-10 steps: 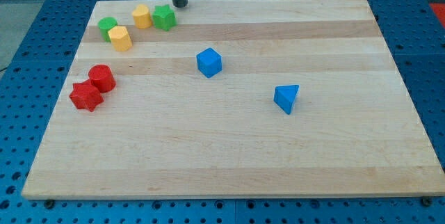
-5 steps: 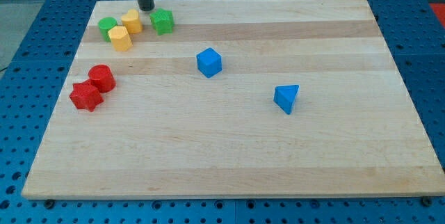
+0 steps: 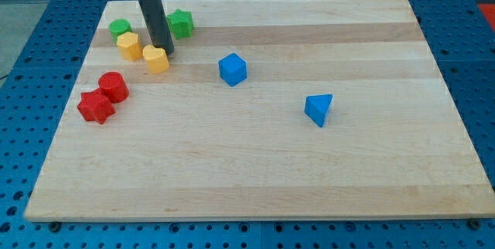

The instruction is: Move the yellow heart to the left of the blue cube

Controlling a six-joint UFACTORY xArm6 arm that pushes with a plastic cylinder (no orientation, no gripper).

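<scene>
Touching my tip (image 3: 165, 50), yellow heart (image 3: 155, 59) just below-left, blue cube (image 3: 232, 69) well right, no claw fitted.

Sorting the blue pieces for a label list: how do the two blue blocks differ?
The blue cube is boxy, while the blue triangular block is a wedge tapering to a point. The cube lies nearer the view's top and left; the triangular block lies lower and to the right. Both are the same blue, standing alone, far from my tip.

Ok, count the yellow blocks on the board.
2. One yellow block sits near the view's top-left, beside the green one. The other yellow block lies just right of it, against my tip. None seem hidden.
</scene>
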